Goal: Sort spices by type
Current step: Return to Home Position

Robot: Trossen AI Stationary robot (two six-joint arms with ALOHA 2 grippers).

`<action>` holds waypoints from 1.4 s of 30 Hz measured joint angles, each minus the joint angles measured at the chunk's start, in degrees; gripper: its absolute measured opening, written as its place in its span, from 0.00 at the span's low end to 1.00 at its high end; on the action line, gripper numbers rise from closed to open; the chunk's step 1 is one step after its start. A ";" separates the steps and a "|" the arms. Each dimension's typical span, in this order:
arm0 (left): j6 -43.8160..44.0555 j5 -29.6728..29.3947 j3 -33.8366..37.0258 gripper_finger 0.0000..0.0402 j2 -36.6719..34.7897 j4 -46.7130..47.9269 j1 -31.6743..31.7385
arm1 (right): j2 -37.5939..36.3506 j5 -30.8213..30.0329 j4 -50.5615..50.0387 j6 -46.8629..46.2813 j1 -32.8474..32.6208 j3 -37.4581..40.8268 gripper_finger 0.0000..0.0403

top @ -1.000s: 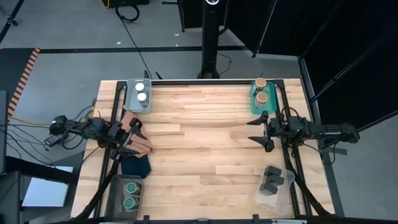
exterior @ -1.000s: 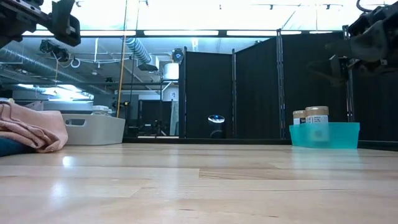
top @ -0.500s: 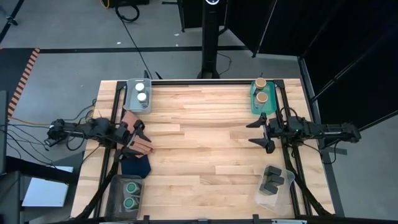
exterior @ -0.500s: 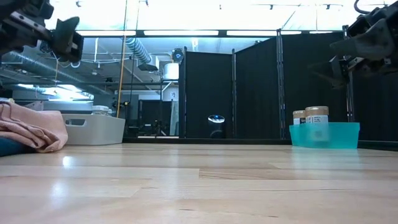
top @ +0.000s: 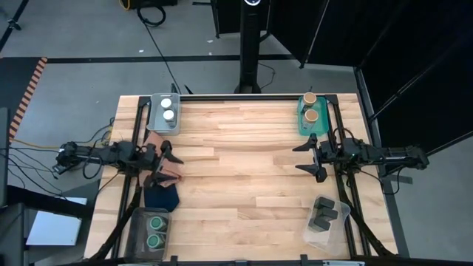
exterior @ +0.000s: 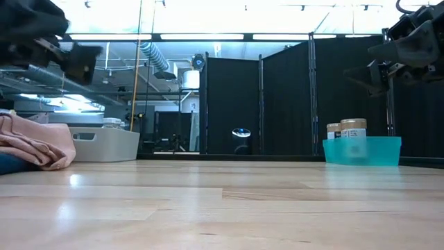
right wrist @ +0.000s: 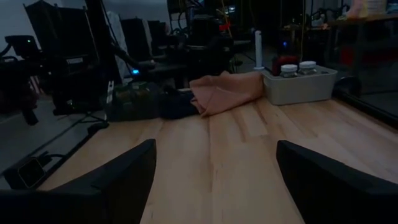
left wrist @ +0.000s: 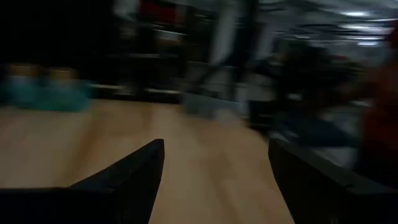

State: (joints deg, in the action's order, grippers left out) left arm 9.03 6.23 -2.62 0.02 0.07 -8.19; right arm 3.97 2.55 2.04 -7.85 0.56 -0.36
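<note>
Both grippers are open and touch nothing. My left gripper hovers above the brown cloth near the table's left edge. My right gripper hangs in the air near the right edge, fingers pointing toward the table's middle. Two white-lidded jars stand in a grey bin at the far left. Two tan-lidded jars stand in a teal bin at the far right. Two green-lidded jars sit in a clear bin at the near left. The black tins sit in a clear bin at the near right.
A navy cloth lies beside the brown cloth on its near side. Bare wood stretches across the table's middle between the two arms. Black rails run along the left and right edges. The right wrist view shows the brown cloth and the grey bin across the table.
My left gripper has sunk lower over the brown cloth, its arm now lying level across the left edge, and it shows lower in the low view. It is in quick motion and stays open. The cloths and jars have not moved.
</note>
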 joint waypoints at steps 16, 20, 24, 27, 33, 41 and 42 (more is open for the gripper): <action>-5.50 -2.51 2.13 0.73 0.00 -1.69 -0.02 | 0.00 -0.09 -0.27 1.31 0.00 0.00 0.84; -5.42 -2.52 2.13 0.73 0.01 -1.64 -0.02 | 0.00 -0.09 -0.41 2.06 0.00 0.00 0.84; -5.69 -4.05 2.13 0.73 0.01 -1.47 -0.02 | 0.00 -0.02 -0.86 2.55 0.00 0.00 0.84; -7.10 -4.55 2.13 0.73 0.01 -1.13 -0.02 | 0.00 0.04 -0.84 3.09 0.00 0.00 0.84; -10.04 -4.79 2.13 0.73 0.01 -1.45 -0.02 | 0.25 -1.48 -0.94 3.49 0.00 0.00 0.84; -10.27 -4.82 2.15 0.73 -0.01 -2.43 -0.02 | 0.55 -2.49 -0.27 -1.19 0.00 0.00 0.84; -10.18 -4.79 2.15 0.73 0.00 -2.39 -0.02 | 0.55 -2.49 -0.25 -1.08 0.00 0.00 0.84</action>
State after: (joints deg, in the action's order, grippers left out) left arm -1.15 1.43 -0.47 0.02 -2.31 -8.21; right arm 4.51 0.05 1.78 -8.93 0.56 -0.36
